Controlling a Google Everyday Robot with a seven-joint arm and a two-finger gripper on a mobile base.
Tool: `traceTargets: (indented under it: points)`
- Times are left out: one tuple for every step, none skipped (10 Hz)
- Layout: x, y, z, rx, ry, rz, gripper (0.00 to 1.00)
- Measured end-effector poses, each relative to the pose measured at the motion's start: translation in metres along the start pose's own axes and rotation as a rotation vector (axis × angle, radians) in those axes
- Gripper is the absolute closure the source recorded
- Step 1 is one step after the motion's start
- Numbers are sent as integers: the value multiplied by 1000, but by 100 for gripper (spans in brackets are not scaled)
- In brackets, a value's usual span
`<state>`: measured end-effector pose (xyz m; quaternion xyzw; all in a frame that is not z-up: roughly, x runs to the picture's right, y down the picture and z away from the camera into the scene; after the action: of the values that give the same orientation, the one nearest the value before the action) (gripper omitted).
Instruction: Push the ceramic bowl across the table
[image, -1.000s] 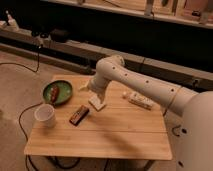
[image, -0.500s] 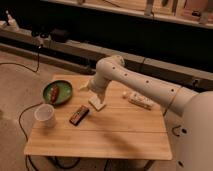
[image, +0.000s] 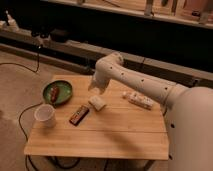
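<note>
The shallow green ceramic bowl (image: 57, 93), dark-rimmed with a reddish-brown piece inside, sits by the counter's (image: 117, 131) far-left edge, a cup in front, the hand (image: 97, 86) near, its grip impossible to tell.

Green ceramic bowl (image: 63, 90): round, shallow, dark rim. Sat flat near back corner of table (image: 115, 131). Reddish-brown sausage-like piece (image: 54, 93) lay inside. Table: small, light wood planks, seams showed. Gripper (image: 96, 87) hung over table near bowl, not touching it.
</note>
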<state>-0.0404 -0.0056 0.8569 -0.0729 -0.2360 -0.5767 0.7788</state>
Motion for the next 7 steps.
traceTargets:
  points:
    - [18,-8,11,-4,42,-43,80]
    - [25,-20,19,14,55,-62,88]
    - [30,-41,29,54,54,-74,97]
    - [30,-63,40,98,42,-81,100]
    - [32,-81,51,141,30,-78,100]
    - [35,-91,64,168,14,-60,100]
    - [37,-96,70,181,7,-50,100]
